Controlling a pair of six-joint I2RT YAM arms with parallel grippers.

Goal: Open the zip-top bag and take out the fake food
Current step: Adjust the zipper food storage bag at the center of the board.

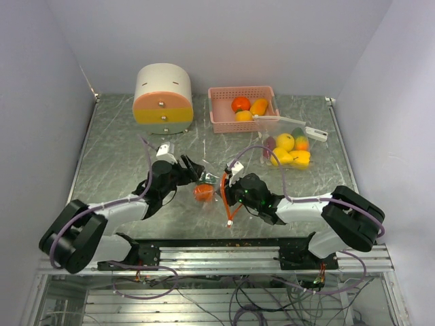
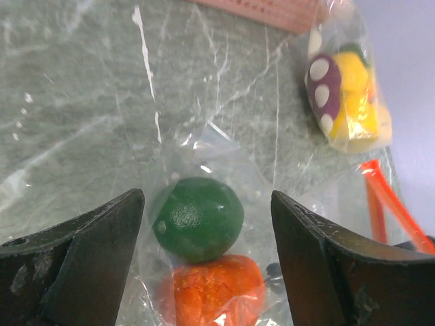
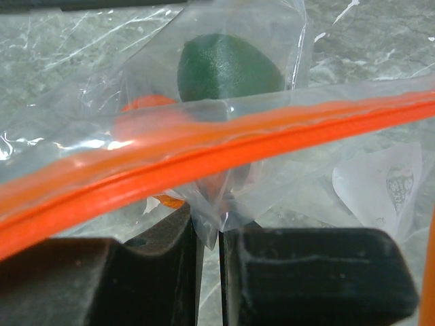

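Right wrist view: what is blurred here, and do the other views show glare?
Right wrist view: the orange zip strip, very close, is blurred; the green fruit behind it is sharper. Left wrist view: white glare spots on the zip-top bag. Top external view: even light, soft shadows on the table.

A: What do we see around the table (image 1: 122,136)?
B: Plain pale lavender walls (image 1: 238,41) close us in at the top, left and right of the frame.
A: And its surface?
B: Grey, marbled, evenly lit; an aluminium rail (image 1: 224,255) runs along the bottom edge.
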